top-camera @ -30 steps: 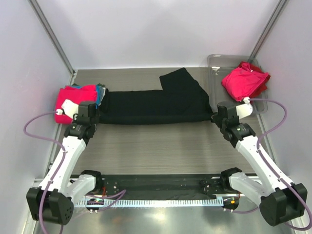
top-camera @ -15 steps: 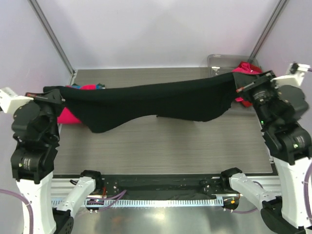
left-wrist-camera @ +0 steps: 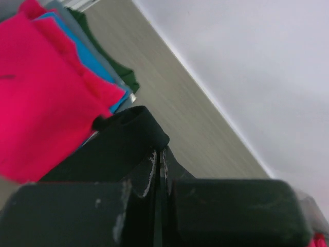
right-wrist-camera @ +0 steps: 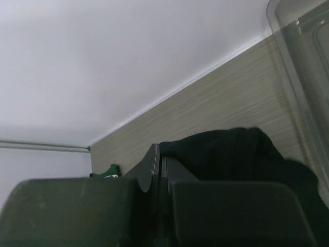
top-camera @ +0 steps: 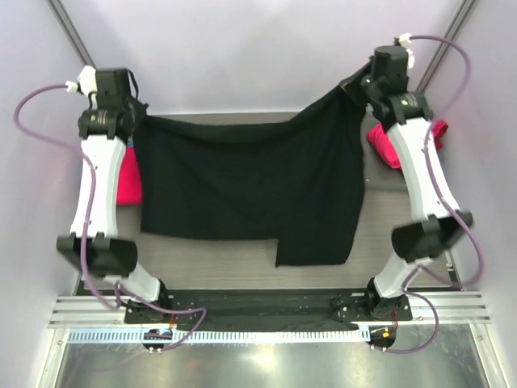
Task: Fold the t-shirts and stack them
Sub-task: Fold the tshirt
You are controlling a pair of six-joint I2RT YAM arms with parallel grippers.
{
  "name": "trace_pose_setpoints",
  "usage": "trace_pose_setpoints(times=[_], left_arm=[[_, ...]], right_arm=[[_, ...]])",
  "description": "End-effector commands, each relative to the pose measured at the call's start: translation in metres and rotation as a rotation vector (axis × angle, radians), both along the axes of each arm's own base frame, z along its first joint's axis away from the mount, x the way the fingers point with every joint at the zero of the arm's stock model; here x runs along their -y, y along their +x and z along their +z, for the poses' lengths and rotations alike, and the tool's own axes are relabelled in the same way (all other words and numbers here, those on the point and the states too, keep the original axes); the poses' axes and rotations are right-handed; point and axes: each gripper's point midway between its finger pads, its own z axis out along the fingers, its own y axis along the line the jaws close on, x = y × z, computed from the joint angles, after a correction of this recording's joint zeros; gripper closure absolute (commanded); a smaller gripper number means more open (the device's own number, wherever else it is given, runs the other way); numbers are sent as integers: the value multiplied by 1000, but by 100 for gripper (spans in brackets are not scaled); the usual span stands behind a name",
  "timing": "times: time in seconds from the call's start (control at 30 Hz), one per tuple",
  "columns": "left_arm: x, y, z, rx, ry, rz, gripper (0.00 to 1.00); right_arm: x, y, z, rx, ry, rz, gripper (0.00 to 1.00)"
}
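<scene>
Pale walls close in a wood-grain desk (top-camera: 218, 250), and above it the large black t-shirt (top-camera: 250, 186) hangs spread like a curtain between the two arms. At the shirt's upper left corner the left tool (top-camera: 136, 123) is pinched fully together on the cloth; its wrist view shows a black fold bunched right at the closed tips. At the upper right corner the right tool (top-camera: 361, 90) is clamped just as tight on the fabric and sits a little higher, so the top edge sags in the middle. One flap drops lower at the shirt's bottom right; whether it touches the desk I cannot tell.

Behind the black shirt's left edge lies a folded pink-magenta shirt (top-camera: 128, 174), with a teal-blue shirt (left-wrist-camera: 100, 64) and some dark green cloth (left-wrist-camera: 126, 77) beneath it. Behind the right edge sits a crumpled pink-magenta shirt (top-camera: 436, 133), and the right wrist view catches the rim of a clear tray (right-wrist-camera: 295, 46).

My judgement is that the black shirt is light, limp and not fragile, so it will drape, swing and crease wherever it is slack. Thin cloth can creep out of a narrow pinch. The corners now held look like the right holds, provided the top edge is kept taut.
</scene>
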Motion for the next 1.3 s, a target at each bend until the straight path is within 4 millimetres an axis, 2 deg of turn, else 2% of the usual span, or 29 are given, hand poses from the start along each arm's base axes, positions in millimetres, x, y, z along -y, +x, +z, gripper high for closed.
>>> trace_pose_setpoints(times=[0.0, 0.07, 0.2, 0.27, 0.3, 0.37, 0.4, 0.47, 0.5, 0.53, 0.57, 0.6, 0.63, 0.67, 0.7, 0.73, 0.77, 0.8, 0.83, 0.87, 0.9, 0.93, 0.97, 1.0, 1.03, 1.07, 1.1, 1.13, 1.27], left_arm=[[-6, 21, 59, 130, -50, -40, 100], [-6, 24, 93, 229, -62, -49, 100], [-16, 12, 130, 398, -75, -11, 100], [-19, 15, 127, 425, -75, -4, 100], [-17, 14, 128, 434, -81, -9, 100], [-15, 24, 108, 400, -110, -15, 100], [-11, 32, 97, 380, -127, -33, 100], [2, 47, 71, 355, -170, -98, 100], [5, 51, 59, 335, -184, -113, 100], [9, 56, 31, 282, -199, -130, 100], [10, 57, 14, 251, -204, -133, 100], [11, 57, -1, 230, -212, -134, 100], [11, 57, -34, 192, -221, -129, 100], [12, 54, -50, 174, -225, -126, 100], [12, 52, -67, 157, -232, -122, 100], [12, 47, -105, 103, -251, -107, 100], [14, 41, -117, 93, -266, -107, 100], [16, 37, -132, 74, -275, -107, 100], [17, 26, -162, 25, -291, -93, 100], [16, 19, -169, 19, -295, -84, 100], [16, 12, -179, 8, -294, -75, 100], [15, 0, -201, -24, -298, -55, 100], [13, -9, -202, -17, -294, -42, 100], [8, -16, -208, -24, -279, -16, 100], [7, -30, -228, -67, -276, 0, 100], [6, -38, -233, -77, -271, 11, 100], [6, -45, -233, -71, -271, 10, 100], [8, -56, -247, -97, -278, 8, 100], [11, -85, -266, -136, -264, -3, 100]], right_arm=[[-6, 11, 70, 162, 103, 72, 99], [6, 11, 113, 290, 115, 52, 99], [11, 8, 155, 444, 187, 163, 99], [17, 3, 160, 462, 173, 152, 99], [17, 9, 145, 431, 171, 148, 99], [16, 12, 131, 407, 182, 160, 99], [15, 18, 107, 357, 189, 163, 99], [13, 21, 88, 336, 200, 172, 99], [11, 29, 48, 257, 211, 173, 99], [7, 24, 45, 271, 219, 198, 99], [5, 26, 28, 239, 230, 201, 99], [5, 28, -18, 152, 247, 193, 99], [3, 25, -21, 179, 251, 205, 99], [4, 23, -38, 155, 257, 198, 99], [4, 19, -81, 73, 267, 183, 99], [4, 14, -92, 64, 270, 183, 99], [4, 12, -103, 65, 275, 177, 99], [5, 4, -143, -17, 284, 161, 99], [5, 1, -149, 0, 285, 164, 99], [3, -6, -155, 1, 296, 171, 99], [3, -18, -187, -58, 303, 161, 99], [3, -26, -199, -75, 302, 154, 99], [5, -33, -201, -63, 303, 149, 99], [7, -46, -227, -111, 297, 137, 99], [8, -52, -234, -118, 286, 130, 99], [11, -61, -237, -122, 278, 118, 99], [14, -74, -258, -160, 261, 104, 99], [16, -82, -265, -177, 249, 92, 99], [31, -120, -299, -249, 202, 15, 99]])
